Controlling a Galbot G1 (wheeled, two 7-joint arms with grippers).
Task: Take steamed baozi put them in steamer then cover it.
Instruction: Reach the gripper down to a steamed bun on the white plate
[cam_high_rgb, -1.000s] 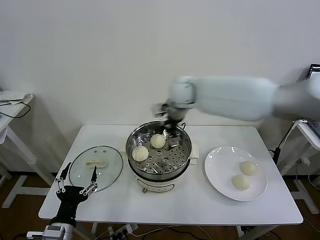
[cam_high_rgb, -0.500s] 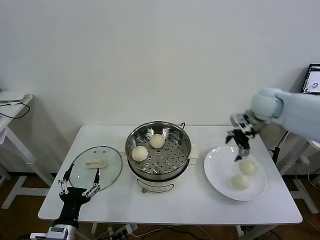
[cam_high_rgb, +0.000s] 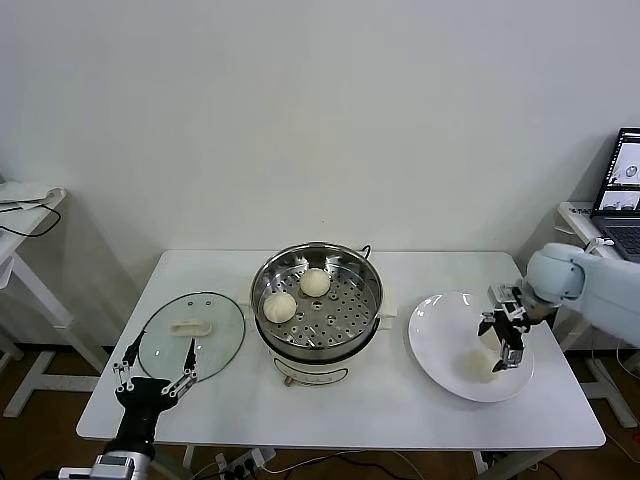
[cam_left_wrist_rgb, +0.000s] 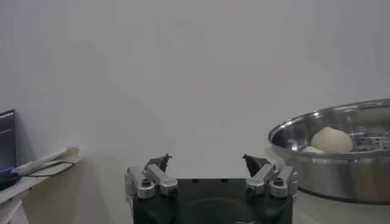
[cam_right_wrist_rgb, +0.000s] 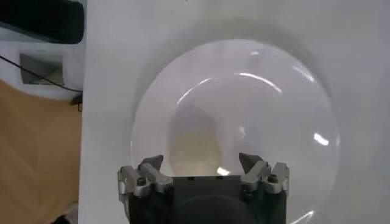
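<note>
Right pincer (cam_high_rgb: 505, 343) is hovering open over plate (cam_high_rgb: 440, 350), frame right; left pincer (cam_high_rgb: 153, 368) is idling open, lower left.

Head view looks down on the whole counter (cam_high_rgb: 340, 410). Left wrist view looks level past its jaws at the steamer (cam_left_wrist_rgb: 341, 152), shared. Right wrist view looks straight down, close, onto the plate (cam_right_wrist_rgb: 274, 91).

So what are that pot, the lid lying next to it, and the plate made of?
The steamer looks like polished stainless steel: mirror-bright wall, perforated tray inside. The cover seems clear glass, since the table shows through, with a metal rim and a cream handle, probably plastic. The plate is glossy white with highlights, perhaps ceramic or melamine.
</note>
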